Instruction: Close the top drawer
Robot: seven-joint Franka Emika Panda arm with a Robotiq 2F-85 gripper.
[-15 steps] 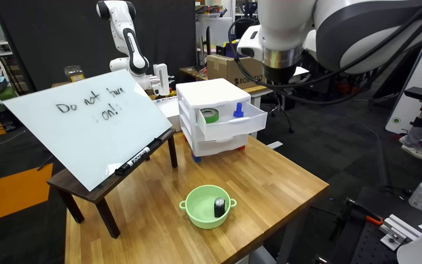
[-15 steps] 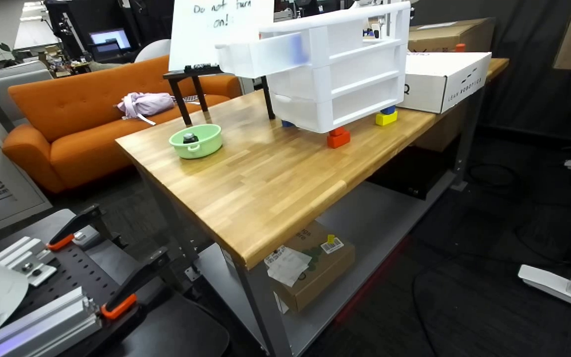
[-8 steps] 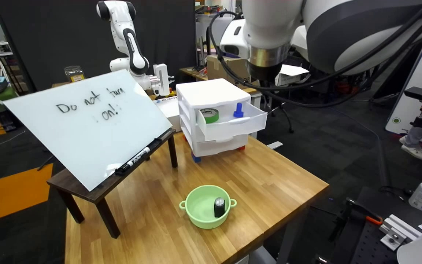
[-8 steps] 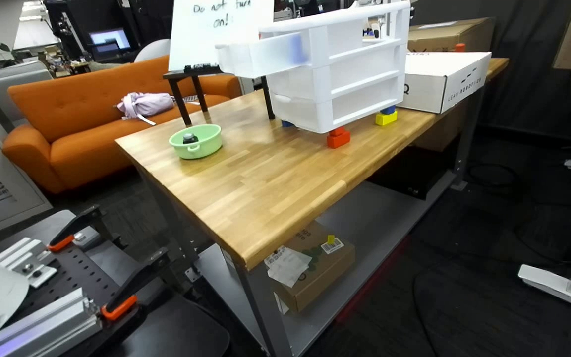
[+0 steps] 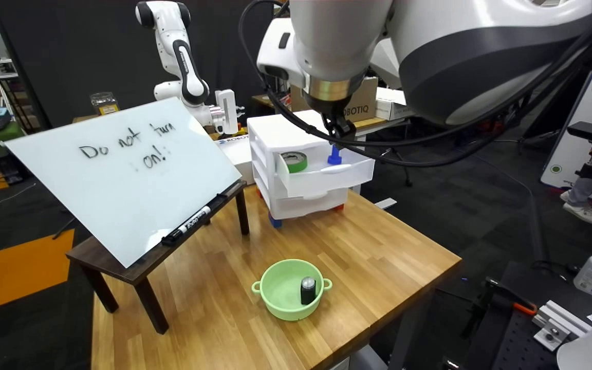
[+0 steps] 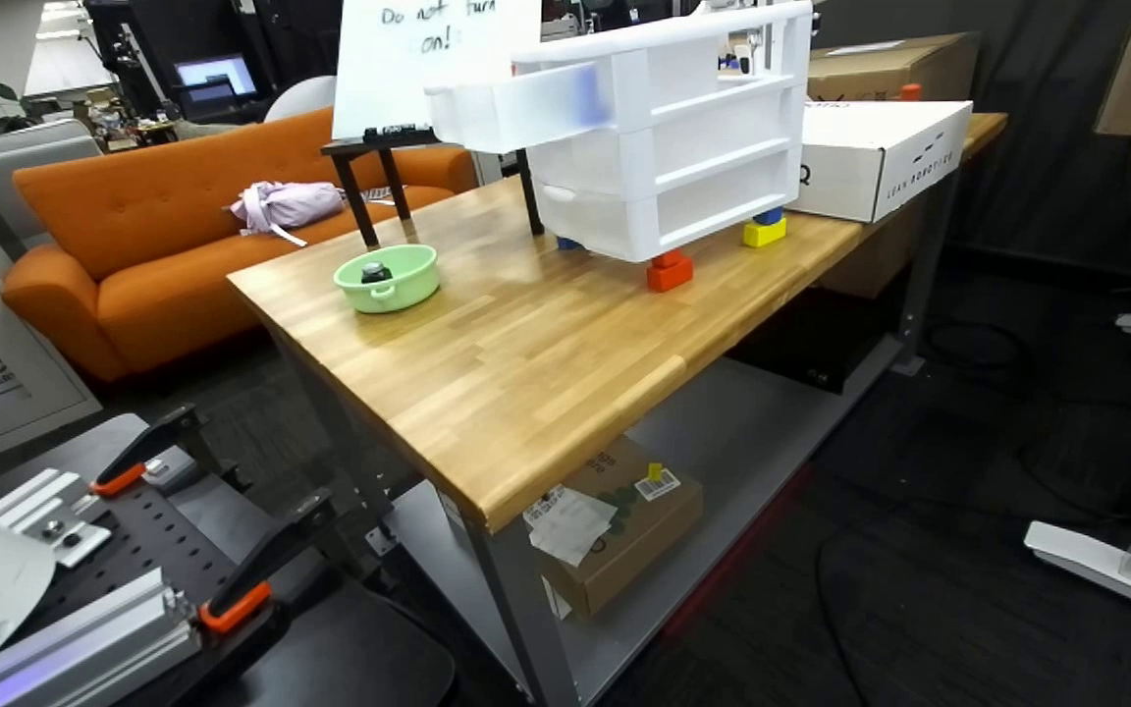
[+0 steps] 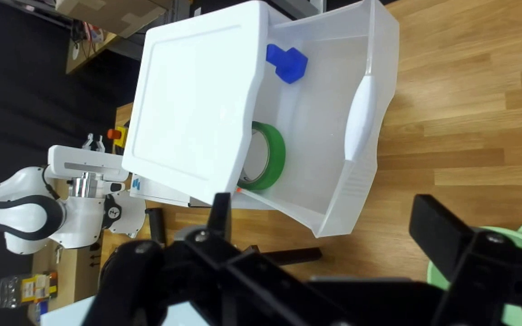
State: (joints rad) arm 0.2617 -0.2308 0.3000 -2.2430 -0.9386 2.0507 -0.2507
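The top drawer (image 5: 327, 180) of the white drawer unit (image 5: 288, 128) is pulled well out in both exterior views (image 6: 516, 110). In the wrist view the open drawer (image 7: 360, 185) shows a plain translucent front with a white handle piece. It holds a green tape roll (image 7: 272, 158) and a blue piece (image 7: 291, 66). My gripper (image 7: 324, 215) is open with its fingers wide apart and nothing between them. In an exterior view the gripper (image 5: 341, 128) appears in front of the unit's top and above the drawer; its exact height is unclear. The lower drawer (image 5: 311, 204) is shut.
A green bowl (image 5: 275, 303) with a black item stands on the wooden table (image 5: 388, 257). A whiteboard (image 5: 121, 180) leans on a dark stand beside the unit. Coloured blocks (image 6: 671, 273) prop up the unit. A white box (image 6: 831, 172) lies behind it. Another robot arm (image 5: 185, 67) stands behind.
My arm has moved left in an exterior view, bringing the gripper from right of the unit to above the open drawer. The drawer and its contents have not moved.
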